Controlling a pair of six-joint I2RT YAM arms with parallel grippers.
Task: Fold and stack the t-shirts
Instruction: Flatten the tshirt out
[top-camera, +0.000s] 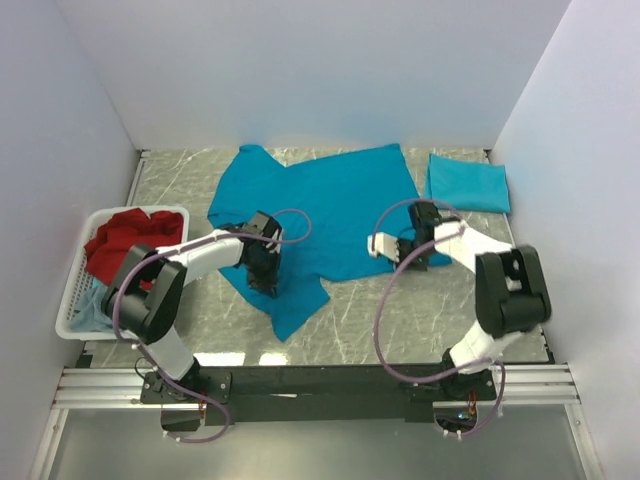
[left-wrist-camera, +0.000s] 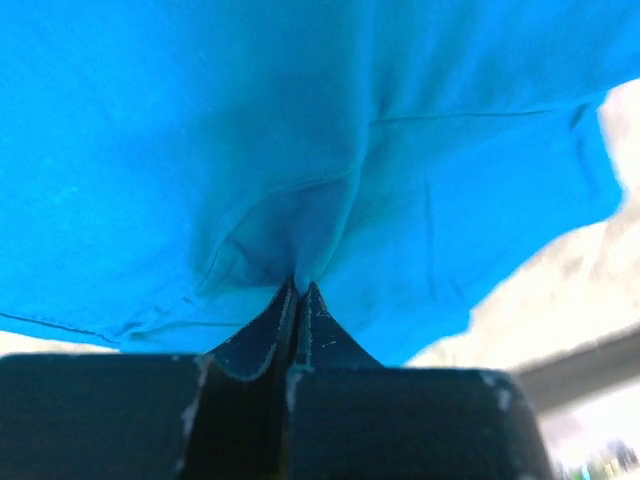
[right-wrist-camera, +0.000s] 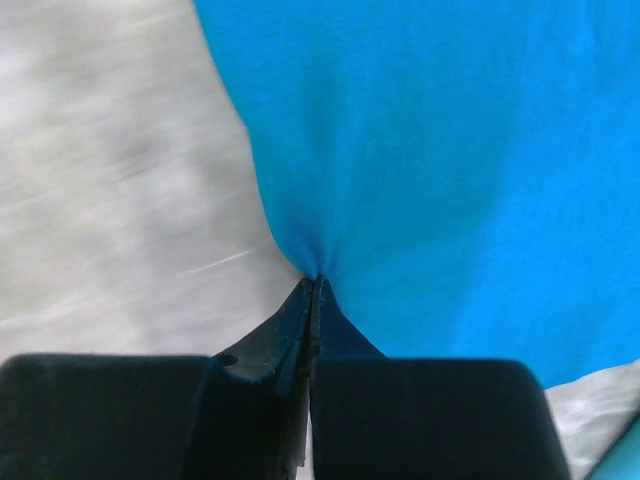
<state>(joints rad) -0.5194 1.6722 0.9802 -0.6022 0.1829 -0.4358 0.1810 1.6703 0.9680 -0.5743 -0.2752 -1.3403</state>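
Left gripper (left-wrist-camera: 298, 290) and right gripper (right-wrist-camera: 316, 280) are each closed tight, pinching the spread teal t-shirt (top-camera: 340, 195) at frame centre. One folded teal shirt (top-camera: 467, 183) lies upper right, judged done. A red shirt (top-camera: 125, 235) waits in the basket (top-camera: 70, 300) at left; most work remains.

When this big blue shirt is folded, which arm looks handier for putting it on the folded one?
Probably the right. The folded shirt lies at the far right, close to the right gripper; the left gripper pinches the spread shirt on the basket side.
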